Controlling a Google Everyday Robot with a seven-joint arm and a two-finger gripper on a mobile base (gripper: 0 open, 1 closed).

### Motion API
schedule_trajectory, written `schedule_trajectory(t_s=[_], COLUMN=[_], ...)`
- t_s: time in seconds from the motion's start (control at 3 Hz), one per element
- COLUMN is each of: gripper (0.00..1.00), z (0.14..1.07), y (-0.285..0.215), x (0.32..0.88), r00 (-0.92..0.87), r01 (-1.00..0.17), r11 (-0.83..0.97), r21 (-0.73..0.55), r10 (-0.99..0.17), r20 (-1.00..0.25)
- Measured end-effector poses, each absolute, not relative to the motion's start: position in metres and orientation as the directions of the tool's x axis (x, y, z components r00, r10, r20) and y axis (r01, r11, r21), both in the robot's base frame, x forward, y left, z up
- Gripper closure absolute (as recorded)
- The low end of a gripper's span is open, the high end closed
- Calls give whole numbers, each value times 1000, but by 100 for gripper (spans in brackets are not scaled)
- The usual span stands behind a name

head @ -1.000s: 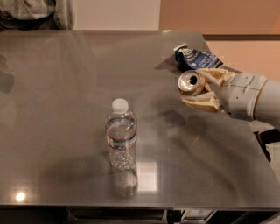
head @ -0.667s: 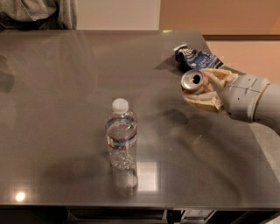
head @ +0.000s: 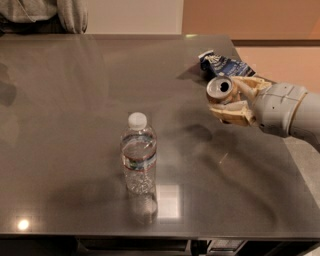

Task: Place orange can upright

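My gripper (head: 231,99) reaches in from the right over the grey table (head: 75,125) and is shut on the orange can (head: 220,90). The can is tilted between the pale fingers (head: 248,86), its silver top end with the opening facing the camera and the left. Only that end and a sliver of orange show; the rest is hidden by the fingers. The can is held above the table's right part, with its shadow below it on the surface.
A clear water bottle (head: 138,155) with a white cap stands upright near the table's front middle. A dark blue and white snack bag (head: 222,65) lies just behind the gripper near the right edge. Grey fabric (head: 45,12) hangs at the far left.
The gripper with the can has shifted slightly to the right. The bottle and the bag have not moved.
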State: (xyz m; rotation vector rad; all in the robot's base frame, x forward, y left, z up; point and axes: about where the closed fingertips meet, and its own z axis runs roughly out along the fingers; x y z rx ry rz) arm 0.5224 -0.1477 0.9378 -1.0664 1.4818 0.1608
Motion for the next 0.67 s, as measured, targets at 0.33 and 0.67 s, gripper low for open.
schedule_trajectory(t_s=[0.33, 0.67], gripper=[100, 100], z=[939, 935], y=[-141, -135], x=[528, 534], r00=[98, 20], r01=[-715, -728], r11=[619, 658], r21=[-325, -193], r10=[-371, -261], r20=[-923, -965])
